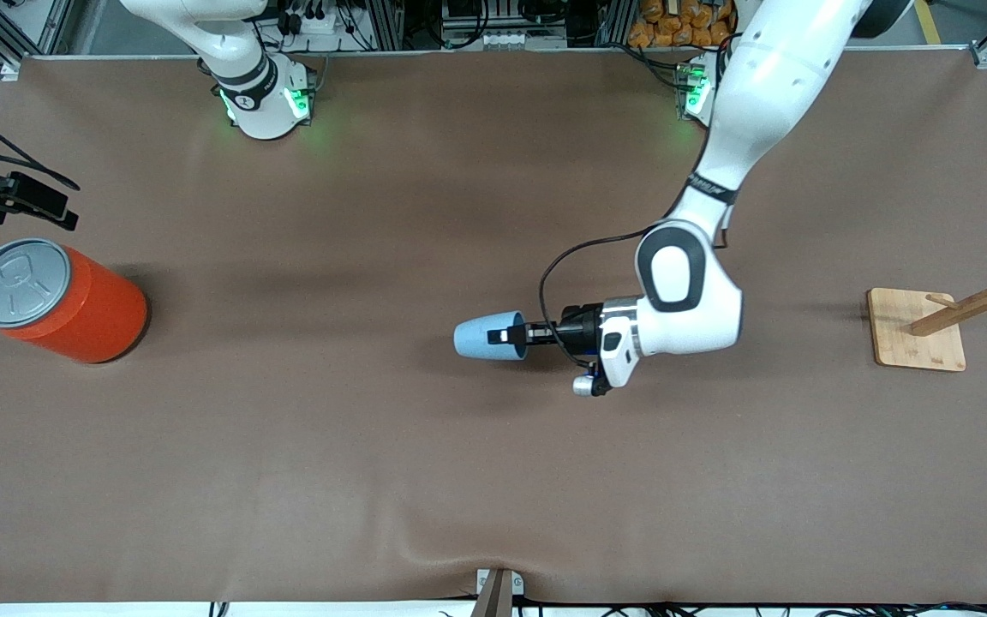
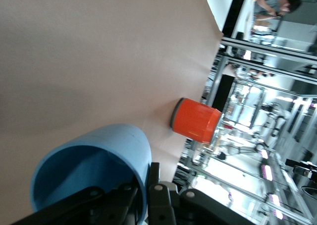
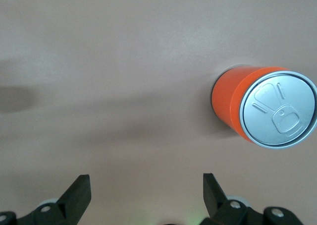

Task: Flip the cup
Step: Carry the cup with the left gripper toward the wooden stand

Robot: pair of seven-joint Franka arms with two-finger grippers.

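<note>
Hand of left arm, centre of the front frame, clamps the cup by its rim, one finger inside the mouth, one outside. Cup lies horizontal, base pointing toward the right arm's end of the table; whether it touches the table, cannot tell. Looks light, stiff plastic, matte, so grip on the rim wall should hold through a turn. Interior seen in the left wrist view is empty. Right hand, fingers spread wide and holding nothing, waits over the orange can at frame left; can's pull-tab top is sealed. Wooden rack stands at frame right.
</note>
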